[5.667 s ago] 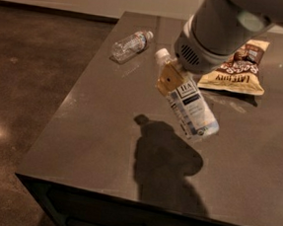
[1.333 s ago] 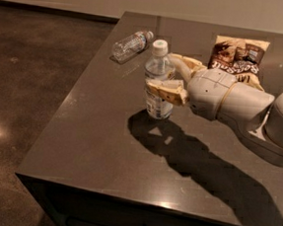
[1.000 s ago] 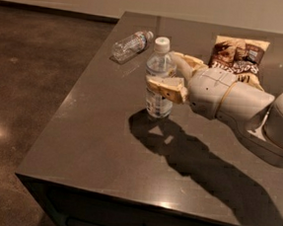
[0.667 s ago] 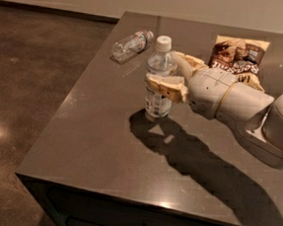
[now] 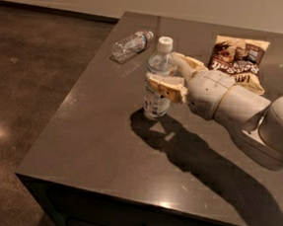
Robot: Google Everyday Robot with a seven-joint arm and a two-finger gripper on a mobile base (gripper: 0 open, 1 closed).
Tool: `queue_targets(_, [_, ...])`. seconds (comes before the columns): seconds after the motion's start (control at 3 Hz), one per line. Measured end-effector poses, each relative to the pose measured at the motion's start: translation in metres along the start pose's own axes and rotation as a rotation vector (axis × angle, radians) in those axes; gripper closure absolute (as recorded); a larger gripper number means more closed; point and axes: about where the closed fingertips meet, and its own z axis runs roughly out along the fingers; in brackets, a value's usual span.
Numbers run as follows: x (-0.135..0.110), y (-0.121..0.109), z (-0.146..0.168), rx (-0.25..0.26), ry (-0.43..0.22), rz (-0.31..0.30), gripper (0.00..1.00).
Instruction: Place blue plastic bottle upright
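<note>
The blue plastic bottle (image 5: 159, 72), clear bluish with a white cap and a white label, stands upright on the dark table (image 5: 104, 146) near its middle. My gripper (image 5: 163, 71) reaches in from the right and is opening around the bottle at mid-height. One tan finger (image 5: 164, 87) crosses the front of the bottle and the other sits behind it. The bottle's base rests on the tabletop.
A smaller crinkled clear water bottle (image 5: 131, 45) lies on its side at the table's far left. A chip bag (image 5: 236, 59) lies at the back right, behind my arm (image 5: 250, 119). The table's left and front edges drop to a dark floor.
Earlier the bottle hung tilted in my gripper above the table; now it stands upright on the tabletop. Over the last second nothing has visibly moved.
</note>
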Motion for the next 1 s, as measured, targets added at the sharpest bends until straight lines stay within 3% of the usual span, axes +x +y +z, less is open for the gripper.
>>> queue_targets(0.67, [0.0078, 0.0021, 0.0040, -0.022, 0.018, -0.007, 0.15])
queue_targets(1.0, [0.0083, 0.0034, 0.0054, -0.026, 0.025, -0.011, 0.00])
